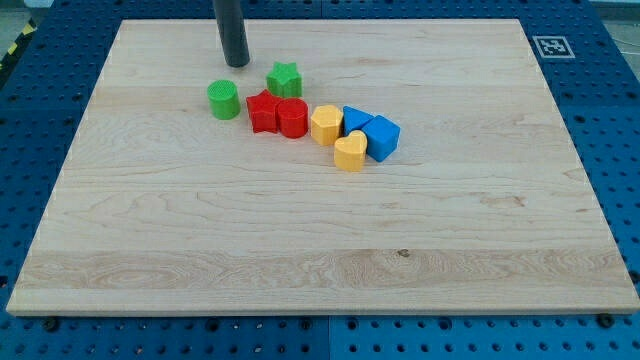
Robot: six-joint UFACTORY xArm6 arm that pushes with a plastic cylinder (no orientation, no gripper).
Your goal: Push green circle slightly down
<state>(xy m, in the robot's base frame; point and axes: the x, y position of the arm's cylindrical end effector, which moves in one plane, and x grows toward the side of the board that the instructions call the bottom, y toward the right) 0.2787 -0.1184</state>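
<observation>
The green circle (223, 99) is a short green cylinder on the wooden board (320, 250), at the view's upper left. My tip (237, 64) stands just above it and slightly to its right, with a small gap between them. A green star (284, 79) lies to the right of the tip. A red star (263, 110) and a red cylinder (292, 117) sit touching each other, right of the green circle.
A yellow hexagon (326, 124), a yellow heart (350, 152) and two blue blocks (356, 120) (382, 137) cluster right of the red blocks. A fiducial marker (552, 46) sits at the board's top right corner. Blue pegboard surrounds the board.
</observation>
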